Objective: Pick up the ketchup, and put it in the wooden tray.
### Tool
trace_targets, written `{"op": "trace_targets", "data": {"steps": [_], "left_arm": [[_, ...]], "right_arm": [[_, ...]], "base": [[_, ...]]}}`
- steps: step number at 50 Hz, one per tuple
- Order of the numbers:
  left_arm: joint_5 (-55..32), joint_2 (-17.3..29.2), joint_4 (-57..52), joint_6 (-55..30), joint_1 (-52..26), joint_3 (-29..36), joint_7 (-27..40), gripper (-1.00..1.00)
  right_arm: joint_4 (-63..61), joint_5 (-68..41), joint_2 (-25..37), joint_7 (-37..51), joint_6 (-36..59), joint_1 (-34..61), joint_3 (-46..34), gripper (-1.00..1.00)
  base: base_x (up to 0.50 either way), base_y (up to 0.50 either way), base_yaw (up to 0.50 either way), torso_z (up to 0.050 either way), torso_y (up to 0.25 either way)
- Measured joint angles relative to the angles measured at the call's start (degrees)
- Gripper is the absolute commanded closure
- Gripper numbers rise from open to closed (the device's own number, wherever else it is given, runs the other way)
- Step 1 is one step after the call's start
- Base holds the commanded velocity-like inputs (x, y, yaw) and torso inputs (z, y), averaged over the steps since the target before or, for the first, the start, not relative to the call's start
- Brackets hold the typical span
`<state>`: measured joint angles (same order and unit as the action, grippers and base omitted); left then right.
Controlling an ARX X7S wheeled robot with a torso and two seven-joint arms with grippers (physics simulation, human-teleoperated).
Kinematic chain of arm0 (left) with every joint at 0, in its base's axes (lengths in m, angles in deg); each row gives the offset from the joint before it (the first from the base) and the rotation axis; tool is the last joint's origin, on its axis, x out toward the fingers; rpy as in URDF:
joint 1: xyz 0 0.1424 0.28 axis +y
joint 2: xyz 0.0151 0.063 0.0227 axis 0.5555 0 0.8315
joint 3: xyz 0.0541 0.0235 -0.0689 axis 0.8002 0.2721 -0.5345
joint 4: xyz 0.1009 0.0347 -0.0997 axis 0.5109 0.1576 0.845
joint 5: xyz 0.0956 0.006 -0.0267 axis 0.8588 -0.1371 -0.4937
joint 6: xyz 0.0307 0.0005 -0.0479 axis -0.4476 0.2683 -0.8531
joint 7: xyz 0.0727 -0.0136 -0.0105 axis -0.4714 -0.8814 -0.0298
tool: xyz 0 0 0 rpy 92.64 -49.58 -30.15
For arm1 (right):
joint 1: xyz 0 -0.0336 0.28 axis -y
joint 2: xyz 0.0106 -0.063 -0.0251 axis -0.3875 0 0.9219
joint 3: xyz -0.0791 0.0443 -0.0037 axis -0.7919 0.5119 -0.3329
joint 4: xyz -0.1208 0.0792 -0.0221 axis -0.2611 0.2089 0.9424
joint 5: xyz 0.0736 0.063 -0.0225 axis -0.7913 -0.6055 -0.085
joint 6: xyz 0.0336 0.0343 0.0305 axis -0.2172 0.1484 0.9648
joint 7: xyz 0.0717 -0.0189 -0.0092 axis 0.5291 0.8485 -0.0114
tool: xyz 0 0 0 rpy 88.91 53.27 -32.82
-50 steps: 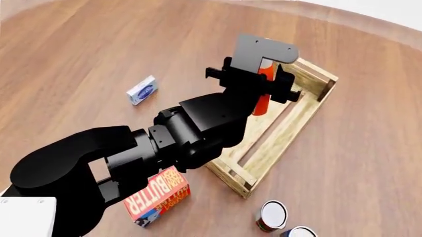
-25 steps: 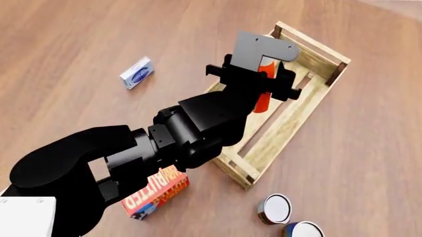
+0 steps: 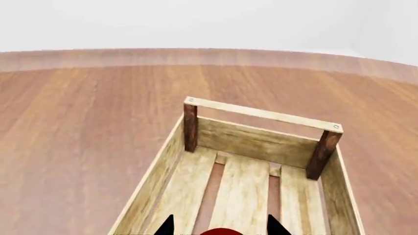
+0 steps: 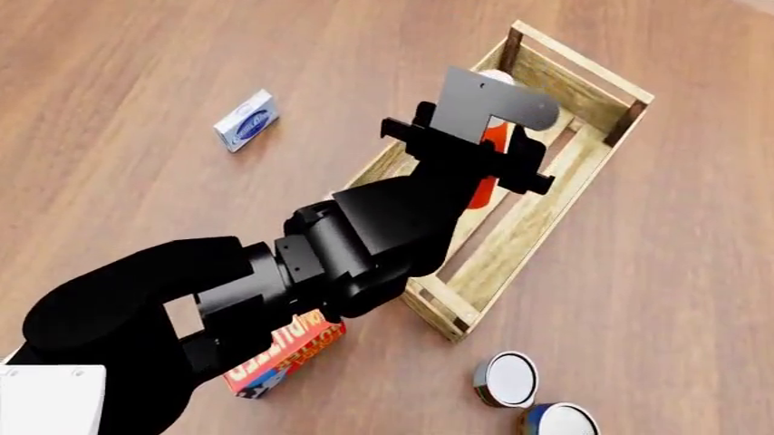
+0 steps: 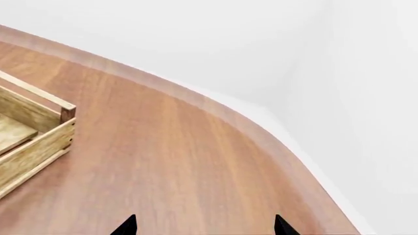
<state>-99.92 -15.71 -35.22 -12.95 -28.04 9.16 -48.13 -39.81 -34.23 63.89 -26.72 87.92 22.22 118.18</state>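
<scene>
While the left hand (image 4: 502,154) clamps the ketchup (image 4: 488,186) over the wooden tray (image 4: 550,222), bottle mostly hidden, right hand's fingertips (image 5: 127,226) apart.

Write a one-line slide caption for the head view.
Left tool holds the ketchup over the wooden tray, with a butter box nearby.

Tray (image 4: 532,222) lies right of centre on the worktop (image 4: 145,54). Small box (image 4: 246,120) lies to its left. Butter box (image 4: 285,355) and two cans (image 4: 506,380) lie nearer the robot.

Wooden table (image 4: 145,236) (tray (image 4: 568,204), cans (image 4: 506,381))
</scene>
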Motion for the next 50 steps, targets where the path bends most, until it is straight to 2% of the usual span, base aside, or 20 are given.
{"op": "trace_targets", "data": {"steps": [20, 32, 50], "left_arm": [[1.72, 0.0, -0.12, 0.21, 1.17, -0.1, 0.45, 1.0], [2.15, 0.0, 0.09, 0.32, 1.44, -0.15, 0.61, 1.0], [4.49, 0.02, 0.27, 0.58, 2.22, -0.23, 0.72, 1.0]], "right_arm": [[0.0, -0.55, 0.25, 0.73, 0.42, 0.0, 0.12, -1.0], [0.0, -0.68, 0.34, 0.84, 0.59, 0.0, 0.15, -1.0], [0.0, -0.79, 0.33, 0.86, 0.54, 0.0, 0.17, -1.0]], "base": [[0.0, 0.0, 0.0, 0.0, 0.0], [0.0, 0.0, 0.0, 0.0, -0.158], [0.0, 0.0, 0.0, 0.0, -0.001]]}}
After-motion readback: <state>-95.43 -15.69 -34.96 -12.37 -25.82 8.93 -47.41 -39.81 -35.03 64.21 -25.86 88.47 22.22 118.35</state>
